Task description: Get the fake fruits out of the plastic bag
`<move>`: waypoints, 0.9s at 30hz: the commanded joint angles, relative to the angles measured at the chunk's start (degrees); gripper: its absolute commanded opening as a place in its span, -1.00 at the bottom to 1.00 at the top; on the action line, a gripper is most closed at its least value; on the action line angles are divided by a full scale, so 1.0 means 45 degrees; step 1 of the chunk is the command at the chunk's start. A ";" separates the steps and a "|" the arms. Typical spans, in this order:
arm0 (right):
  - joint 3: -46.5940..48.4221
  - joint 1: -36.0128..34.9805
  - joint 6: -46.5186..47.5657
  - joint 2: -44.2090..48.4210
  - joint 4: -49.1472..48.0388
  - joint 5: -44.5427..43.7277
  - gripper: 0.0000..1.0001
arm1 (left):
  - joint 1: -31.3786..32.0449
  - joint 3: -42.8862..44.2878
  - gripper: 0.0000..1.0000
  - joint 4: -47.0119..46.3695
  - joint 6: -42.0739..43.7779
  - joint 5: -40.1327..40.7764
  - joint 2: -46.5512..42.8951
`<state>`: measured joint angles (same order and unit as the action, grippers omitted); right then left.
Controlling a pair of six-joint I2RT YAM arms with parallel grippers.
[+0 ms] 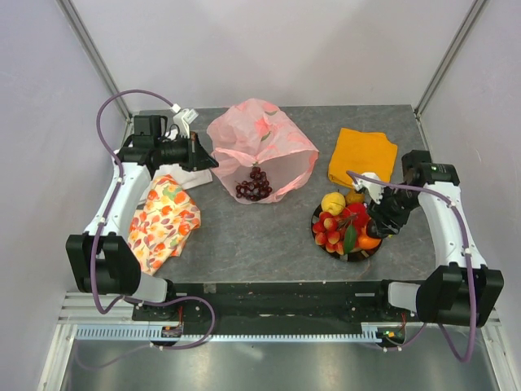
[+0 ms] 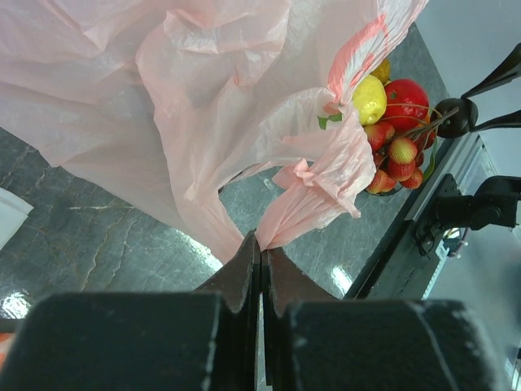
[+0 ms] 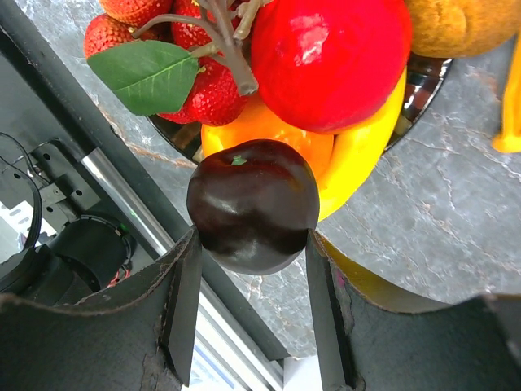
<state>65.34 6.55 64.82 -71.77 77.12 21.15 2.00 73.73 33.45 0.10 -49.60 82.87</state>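
The pink translucent plastic bag (image 1: 260,142) lies at the back middle of the table with its mouth towards me. A dark grape bunch (image 1: 255,186) sits in that mouth. My left gripper (image 1: 203,159) is shut on a bunched fold of the bag (image 2: 187,106), with its fingers (image 2: 244,273) pressed together on the film. At the right, several fake fruits (image 1: 338,220) are heaped in a dark bowl (image 1: 358,257). My right gripper (image 3: 252,238) is shut on a dark round fruit (image 3: 252,204), which it holds against the heap beside a red fruit (image 3: 326,57), strawberries (image 3: 195,90) and a yellow banana (image 3: 366,155).
An orange cloth (image 1: 362,156) lies folded at the back right, behind the bowl. A floral orange-patterned cloth (image 1: 163,220) lies at the left, under my left arm. The table's front rail (image 3: 138,195) runs just below the right gripper.
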 commanded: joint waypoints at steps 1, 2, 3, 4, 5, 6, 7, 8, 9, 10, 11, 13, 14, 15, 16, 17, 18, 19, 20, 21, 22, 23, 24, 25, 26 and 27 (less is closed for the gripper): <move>0.0206 0.0030 0.0362 -0.0341 -0.0223 0.0613 -1.00 | 0.0005 -0.0077 -0.97 -0.0461 -0.0334 -0.0129 -0.0154; 0.0206 0.0030 0.0381 -0.0379 -0.0340 0.0691 -0.99 | 0.0005 -0.0096 -0.97 -0.0442 -0.0334 -0.0129 -0.0154; 0.0187 0.0030 0.0362 -0.0438 -0.0399 0.0730 -0.99 | 0.0005 -0.0096 -0.97 -0.0461 -0.0334 -0.0148 -0.0173; 0.0225 0.0030 0.0362 -0.0516 -0.0439 0.0750 -0.99 | 0.0005 -0.0135 -0.97 -0.0442 -0.0334 -0.0110 -0.0154; 0.0226 0.0030 0.0362 -0.0555 -0.0478 0.0789 -0.98 | 0.0005 -0.0155 -0.97 -0.0461 -0.0334 -0.0110 -0.0173; 0.0226 0.0030 0.0381 -0.0594 -0.0478 0.0808 -0.98 | 0.0005 -0.0194 -0.97 -0.0461 -0.0334 -0.0090 -0.0193; 0.0206 0.0030 0.0401 -0.0672 -0.0497 0.0789 -0.97 | 0.0005 -0.0213 -0.97 -0.0442 -0.0334 -0.0109 -0.0193; 0.0206 0.0030 0.0420 -0.0711 -0.0517 0.0808 -0.96 | 0.0005 -0.0194 -0.97 -0.0461 -0.0334 -0.0090 -0.0212; 0.0206 0.0030 0.0440 -0.0789 -0.0517 0.0809 -0.95 | 0.0005 -0.0233 -0.97 -0.0461 -0.0334 -0.0090 -0.0213; 0.0168 0.0030 0.0479 -0.0809 -0.0517 0.0789 -0.93 | 0.0005 -0.0252 -0.97 -0.0461 -0.0315 -0.0071 -0.0232; 0.0167 0.0030 0.0537 -0.0829 -0.0517 0.0770 -0.92 | 0.0005 -0.0272 -0.97 -0.0442 -0.0315 -0.0051 -0.0232; 0.0090 0.0010 0.0577 -0.0887 -0.0498 0.0653 -0.89 | 0.0005 -0.0311 -0.97 -0.0442 -0.0315 -0.0070 -0.0252; 0.0070 0.0010 0.0577 -0.0946 -0.0459 0.0633 -0.88 | 0.0005 -0.0311 -0.97 -0.0461 -0.0334 -0.0071 -0.0252; 0.0031 0.0010 0.0615 -0.0927 -0.0420 0.0652 -0.86 | 0.0005 -0.0311 -0.97 -0.0461 -0.0315 -0.0071 -0.0232; -0.0028 0.0029 0.0635 -0.0927 -0.0362 0.0691 -0.85 | 0.0005 -0.0273 -0.97 -0.0442 -0.0334 -0.0071 -0.0213; -0.0047 0.0010 0.0674 -0.0927 -0.0303 0.0730 -0.84 | 0.0005 -0.0291 -0.97 -0.0442 -0.0315 -0.0071 -0.0232; -0.0067 0.0029 0.0732 -0.0907 -0.0283 0.0788 -0.84 | 0.0005 -0.0272 -0.97 -0.0442 -0.0315 -0.0071 -0.0193; -0.0087 0.0010 0.0752 -0.0927 -0.0283 0.0847 -0.82 | 0.0005 -0.0253 -0.97 -0.0442 -0.0334 -0.0090 -0.0212; -0.0087 0.0010 0.0772 -0.0927 -0.0283 0.0867 -0.81 | 0.0005 -0.0272 -0.97 -0.0461 -0.0334 -0.0071 -0.0193; -0.0087 -0.0009 0.0753 -0.0946 -0.0283 0.0848 -0.80 | 0.0005 -0.0272 -0.97 -0.0461 -0.0334 -0.0090 -0.0193; -0.0067 -0.0009 0.0753 -0.0985 -0.0283 0.0828 -0.74 | 0.0005 -0.0253 -0.97 -0.0461 -0.0334 -0.0090 -0.0174; -0.0087 -0.0009 0.0753 -0.1005 -0.0283 0.0828 -0.72 | 0.0005 -0.0272 -0.97 -0.0461 -0.0315 -0.0090 -0.0193; -0.0087 0.0010 0.0753 -0.1024 -0.0283 0.0828 -0.70 | 0.0005 -0.0272 -0.97 -0.0442 -0.0315 -0.0090 -0.0193; -0.0087 0.0010 0.0753 -0.1024 -0.0263 0.0828 -0.64 | 0.0005 -0.0272 -0.97 -0.0442 -0.0315 -0.0090 -0.0174; -0.0087 0.0010 0.0753 -0.1044 -0.0263 0.0867 -0.61 | 0.0005 -0.0272 -0.97 -0.0442 -0.0315 -0.0090 -0.0154; -0.0087 0.0010 0.0772 -0.1083 -0.0225 0.0886 -0.54 | 0.0005 -0.0272 -0.97 -0.0442 -0.0334 -0.0109 -0.0154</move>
<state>65.23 6.55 66.35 -75.92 75.66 22.44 2.00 72.55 32.84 -0.10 -49.60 82.87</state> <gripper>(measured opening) 0.567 0.023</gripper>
